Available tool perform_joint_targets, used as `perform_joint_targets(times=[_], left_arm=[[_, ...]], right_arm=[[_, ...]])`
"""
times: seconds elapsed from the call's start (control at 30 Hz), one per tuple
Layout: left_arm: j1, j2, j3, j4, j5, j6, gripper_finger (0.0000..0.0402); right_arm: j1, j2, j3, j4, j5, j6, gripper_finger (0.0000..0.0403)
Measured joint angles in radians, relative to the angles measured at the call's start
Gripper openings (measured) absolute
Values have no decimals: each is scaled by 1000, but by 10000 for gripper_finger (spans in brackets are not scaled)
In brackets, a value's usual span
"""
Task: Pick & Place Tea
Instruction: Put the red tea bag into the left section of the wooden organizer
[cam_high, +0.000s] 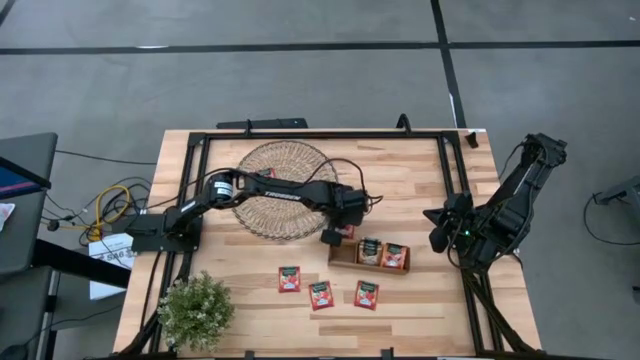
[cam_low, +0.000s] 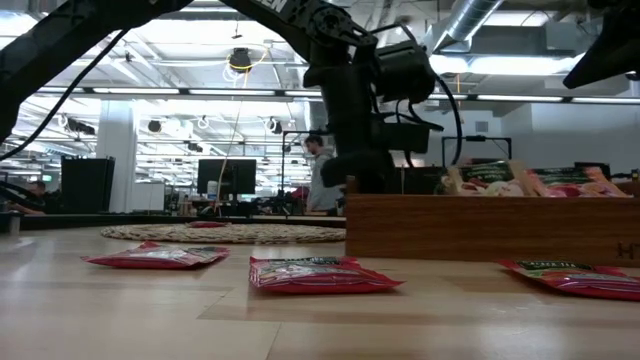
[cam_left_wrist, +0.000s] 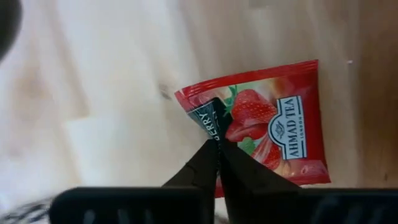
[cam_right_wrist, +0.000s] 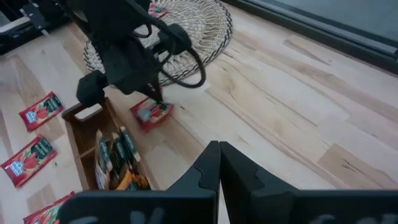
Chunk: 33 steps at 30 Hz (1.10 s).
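Observation:
A red tea sachet (cam_left_wrist: 273, 130) with a strawberry picture lies on the wood table just beyond the left end of the brown tray (cam_high: 343, 253). My left gripper (cam_left_wrist: 217, 138) comes down on it and is shut on it; the right wrist view shows the same gripper (cam_right_wrist: 155, 102) over the sachet (cam_right_wrist: 148, 116). Three more red sachets (cam_high: 321, 295) lie flat on the table nearer the front edge. Other sachets (cam_high: 383, 254) stand in the tray's middle and right compartments. My right gripper (cam_right_wrist: 219, 148) waits shut at the table's right side, touching nothing. My left gripper pinches the sachet between its two fingertips at the dark-banded edge (cam_left_wrist: 208, 119), near the middle of that side. The fingers come from above, slanting steeply down. That edge bends up into the fingers, while the rest of the sachet lies on the table.
A round wicker mat (cam_high: 285, 188) lies behind the left arm, holding another red sachet (cam_right_wrist: 158, 9). A potted plant (cam_high: 195, 312) stands at the front left corner. A black frame (cam_high: 320, 133) runs round the table. Bare wood lies right of the sachet toward the far edge.

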<state>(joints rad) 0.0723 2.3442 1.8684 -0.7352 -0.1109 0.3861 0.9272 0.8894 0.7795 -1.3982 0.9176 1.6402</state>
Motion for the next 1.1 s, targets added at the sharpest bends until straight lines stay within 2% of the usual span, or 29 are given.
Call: perform_joint_targets(times=[0.33,0.57,0.8,0.93,1.1], left_arm=[[23,13,203,-79,-308,2,0],[8,10,336,-179,-370,9,0],[-47,8,464,-216,-406,22,0],[-86,2,487,-205,-419,60,0],[-133,-8,487,-207,-491,109,0]], right_arm=[[0,0,0,21,13,-5,0],[0,0,0,147,35,-102,0],[-34,0,0,258,128,-116,0],[-88,0,0,360,132,-228,0],[-171,0,0,524,115,-425,0]])
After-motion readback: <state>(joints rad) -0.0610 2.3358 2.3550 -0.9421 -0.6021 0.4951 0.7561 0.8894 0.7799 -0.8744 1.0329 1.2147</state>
